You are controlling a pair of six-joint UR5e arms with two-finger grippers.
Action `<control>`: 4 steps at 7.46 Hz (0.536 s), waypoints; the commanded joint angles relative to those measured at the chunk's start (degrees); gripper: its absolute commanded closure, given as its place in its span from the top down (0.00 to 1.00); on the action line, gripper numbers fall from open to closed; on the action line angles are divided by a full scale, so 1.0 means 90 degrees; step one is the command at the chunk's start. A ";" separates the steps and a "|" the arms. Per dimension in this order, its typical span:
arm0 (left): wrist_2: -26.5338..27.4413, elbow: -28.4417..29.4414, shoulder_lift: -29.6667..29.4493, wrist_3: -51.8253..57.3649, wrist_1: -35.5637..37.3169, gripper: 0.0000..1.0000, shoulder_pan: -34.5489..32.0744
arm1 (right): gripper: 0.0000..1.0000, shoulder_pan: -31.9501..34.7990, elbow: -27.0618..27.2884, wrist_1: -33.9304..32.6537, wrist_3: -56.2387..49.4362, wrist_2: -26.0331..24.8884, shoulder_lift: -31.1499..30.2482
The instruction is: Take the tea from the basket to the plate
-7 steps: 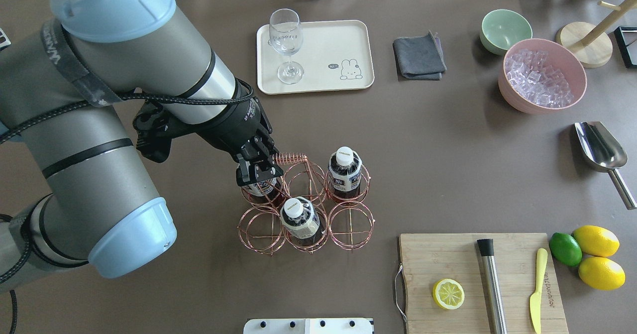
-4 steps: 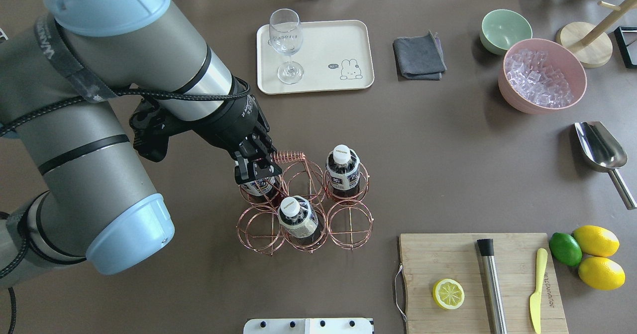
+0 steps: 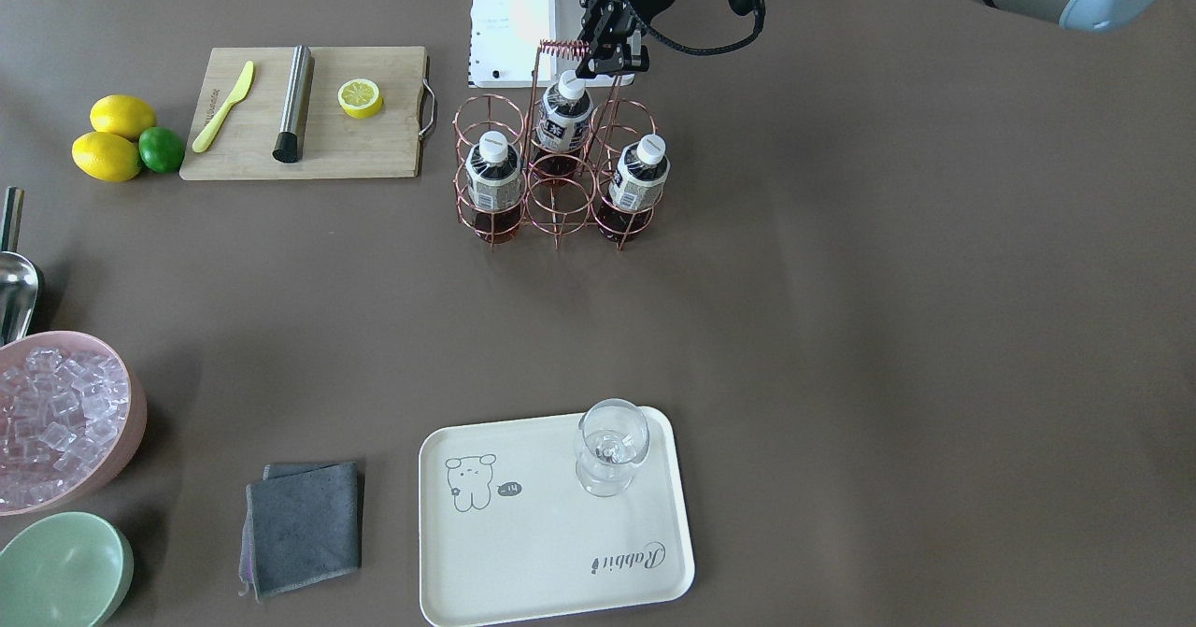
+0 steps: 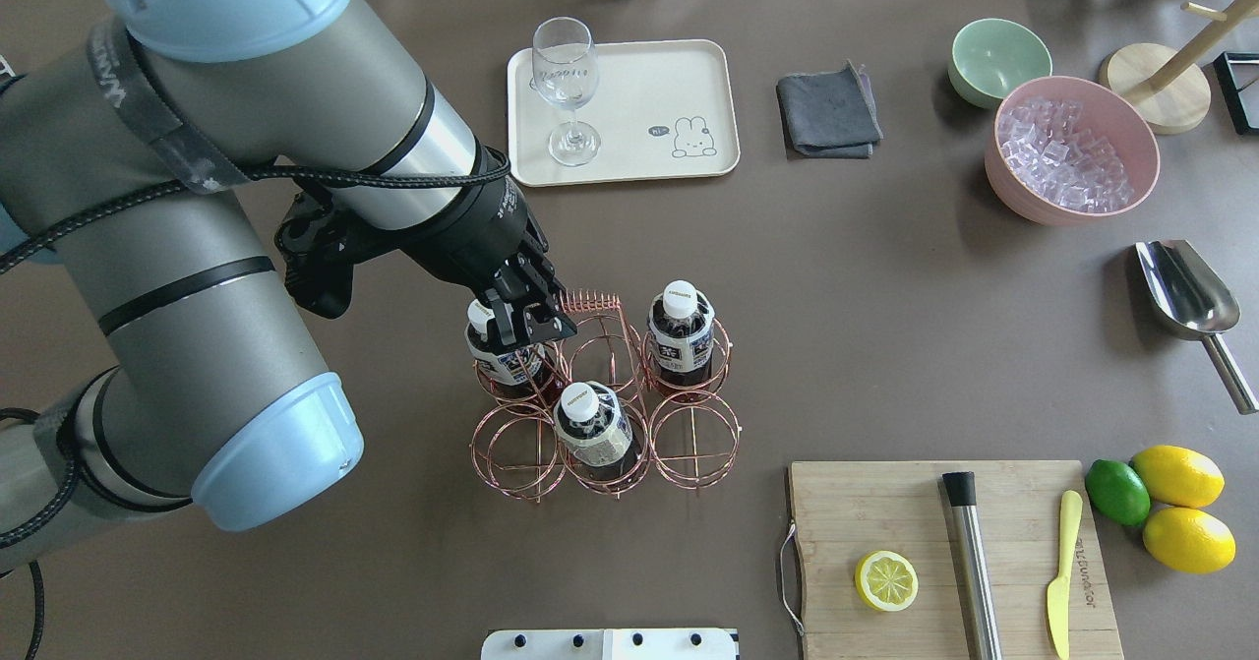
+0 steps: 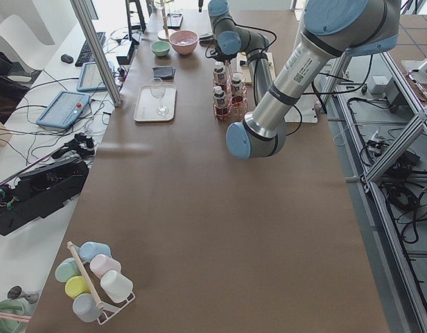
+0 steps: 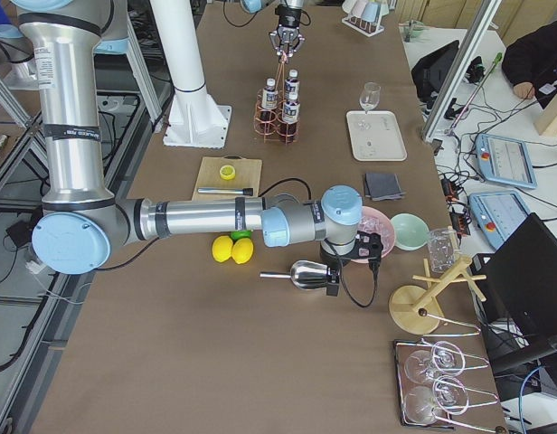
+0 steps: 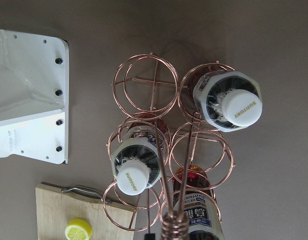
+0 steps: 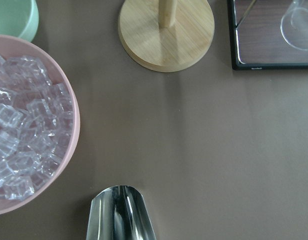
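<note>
The basket (image 4: 694,442) is a copper wire rack in mid-table with a coil handle (image 4: 593,301) and holds three tea bottles. My left gripper (image 4: 531,326) hangs at handle height (image 3: 607,68), close against the coil's left end and above the far-left tea bottle (image 4: 500,355), whose white cap shows free beside the fingers. The jaws look closed on the coil handle. In the left wrist view the coil (image 7: 176,227) is at the bottom centre by the far-right bottle. The cream plate (image 4: 649,80) lies beyond with a stemmed glass (image 4: 566,85) on it. My right gripper (image 6: 331,280) is by the scoop; I cannot tell its state.
Two more tea bottles stand at the far right (image 4: 681,335) and near middle (image 4: 592,429) of the basket. A grey cloth (image 4: 828,109), green bowl (image 4: 998,60), pink bowl of ice (image 4: 1072,149), steel scoop (image 4: 1185,291) and cutting board (image 4: 885,512) lie to the right.
My left gripper has moved right, off the far-left bottle's cap, which now shows. The coil handle and the bottle tops have shifted slightly with it.
</note>
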 commanded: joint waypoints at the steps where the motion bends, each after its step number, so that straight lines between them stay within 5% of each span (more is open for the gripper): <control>1: 0.0009 0.0181 -0.0186 -0.0048 0.0003 0.00 -0.0001 | 1.00 -0.0257 -0.0047 0.1090 0.0632 0.0511 0.0069; 3: 0.0009 0.0387 -0.0401 -0.0058 0.0013 0.00 -0.0001 | 1.00 -0.0978 0.0049 0.2385 0.1046 0.0303 0.0178; 4: 0.0009 0.0387 -0.0402 -0.0058 0.0013 0.00 -0.0010 | 1.00 -0.1271 0.0204 0.2469 0.1066 0.0522 0.0207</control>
